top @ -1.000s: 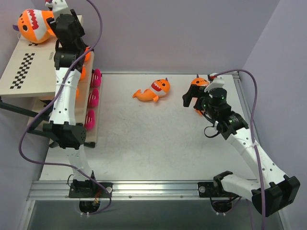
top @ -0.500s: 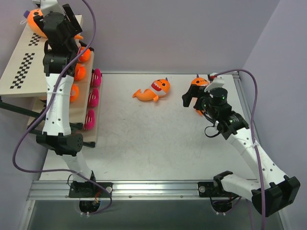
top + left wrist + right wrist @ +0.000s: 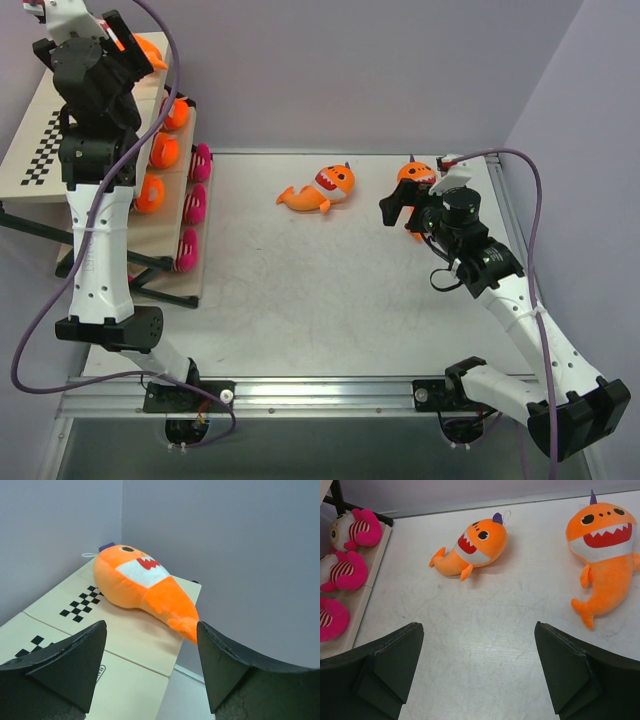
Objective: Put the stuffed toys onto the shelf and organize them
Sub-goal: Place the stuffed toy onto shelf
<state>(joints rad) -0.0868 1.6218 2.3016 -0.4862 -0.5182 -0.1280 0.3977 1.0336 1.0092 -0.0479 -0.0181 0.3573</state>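
Left tool: the left tool (image 3: 151, 630) is spread wide with nothing between its fingers, raised over the shelf's top board.
Right tool: the right tool (image 3: 479, 627) is fully spread and empty, hovering above the worktop (image 3: 300, 300) near its far right corner.
Shelf: the shelf (image 3: 35, 150) stands along the worktop's left edge.
Top-board shark: the top-board shark (image 3: 140, 582) lies on its side at the board's back corner, just beyond the left fingertips, with its tail towards the board's edge.
Lower tiers: the pink striped dolls (image 3: 195, 205) sit in a row on the lowest front board, and the orange toys (image 3: 160, 150) sit on the tier above.
Loose sharks: the middle shark (image 3: 472, 547) lies on its side near the middle of the worktop's far edge. The corner shark (image 3: 602, 545) lies belly up near the far right corner, just beside the right tool.
Handling: the sharks are probably light, soft and squashy, not fragile, with fabric that grips well. They would sag if pinched by a tail or fin. The fat body behind the mouth looks like the best hold.
Hard to see: from above, the left arm covers most of the top-board shark and part of the orange toys, so I cannot tell what kind those are. The right tool hides part of the corner shark. The right wrist view cuts off the dolls.
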